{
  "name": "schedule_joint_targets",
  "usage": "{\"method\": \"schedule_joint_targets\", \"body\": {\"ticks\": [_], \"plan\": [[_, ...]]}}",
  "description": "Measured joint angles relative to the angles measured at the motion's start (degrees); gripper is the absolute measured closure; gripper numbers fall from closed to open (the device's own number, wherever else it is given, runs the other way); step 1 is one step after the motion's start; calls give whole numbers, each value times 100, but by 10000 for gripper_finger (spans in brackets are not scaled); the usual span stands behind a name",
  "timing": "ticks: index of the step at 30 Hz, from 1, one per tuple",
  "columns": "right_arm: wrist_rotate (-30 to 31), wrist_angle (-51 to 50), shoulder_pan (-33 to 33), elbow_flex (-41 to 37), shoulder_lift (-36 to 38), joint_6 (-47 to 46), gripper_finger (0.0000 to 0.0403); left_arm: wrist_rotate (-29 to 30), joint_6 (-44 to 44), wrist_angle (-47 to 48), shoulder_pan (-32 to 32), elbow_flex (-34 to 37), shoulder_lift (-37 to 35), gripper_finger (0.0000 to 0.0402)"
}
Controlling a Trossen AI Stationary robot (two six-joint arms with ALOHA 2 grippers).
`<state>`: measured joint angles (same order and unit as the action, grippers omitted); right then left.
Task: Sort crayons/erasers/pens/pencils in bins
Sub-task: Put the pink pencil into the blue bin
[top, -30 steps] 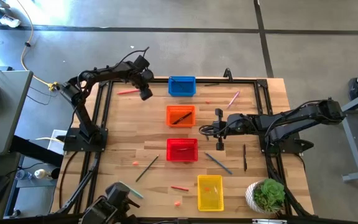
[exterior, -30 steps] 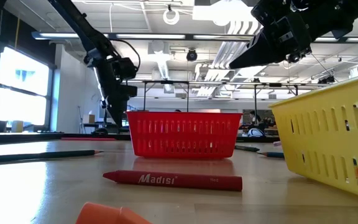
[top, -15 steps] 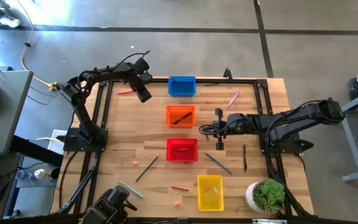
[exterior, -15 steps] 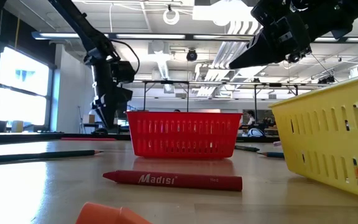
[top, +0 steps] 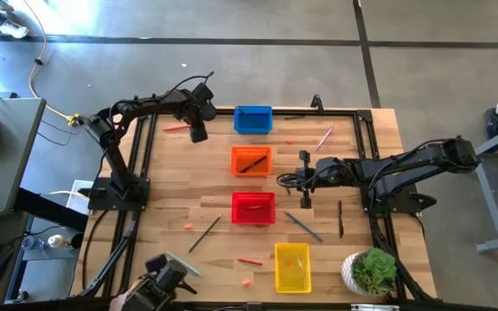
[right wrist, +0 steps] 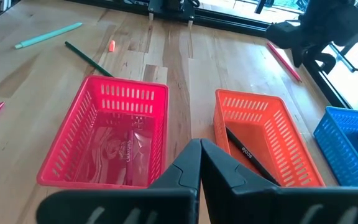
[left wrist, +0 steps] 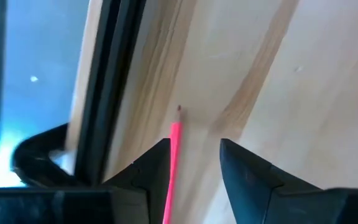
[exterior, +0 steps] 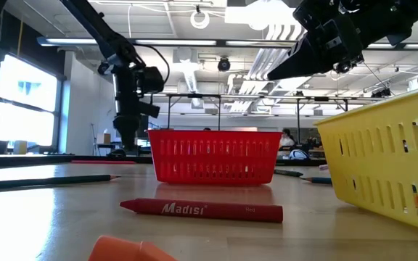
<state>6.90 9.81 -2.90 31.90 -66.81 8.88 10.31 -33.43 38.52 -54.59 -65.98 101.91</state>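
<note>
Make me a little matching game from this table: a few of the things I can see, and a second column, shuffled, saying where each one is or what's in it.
Things:
1. orange bin
2. yellow bin
3. left gripper
4. right gripper

Places or states:
A. over a red pencil by the table's far left edge, fingers apart
B. nearest bin to the potted plant
C. shut, beside the red bin
D. holds a dark pen

Pairs: 1-D, 2-B, 3-A, 4-C

Four bins [top: 253, 162] (blue, orange, red, yellow), three tiny erasers [top: 247, 282], one potted plant [top: 373, 271] at four o'clock.
</note>
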Motion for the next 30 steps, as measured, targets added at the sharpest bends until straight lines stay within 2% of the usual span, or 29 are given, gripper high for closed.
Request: {"method": "schedule_joint_targets", "body": {"ticks": [5,8,12,19,23,30], "plan": [[0,-1,0,0,0,7,403,284,-274,111,-90,0,104,292],[0,-1,0,0,0,11,403,209,-449,86,-152,0,126,291],[0,-3,0,0,0,11,403,-108,-574,3,-186,-2,127,274],[-2,-9,-13,0,0,-94,403,-224,-696,-255,-250,-2,362,232],[-2,-11,-13,0,0,-91,403,-79,-955,-544,-241,-2,518,228],[-2,-39,-13,0,0,-90,403,-189,-1035,-638,-299,-2,546,234]]}}
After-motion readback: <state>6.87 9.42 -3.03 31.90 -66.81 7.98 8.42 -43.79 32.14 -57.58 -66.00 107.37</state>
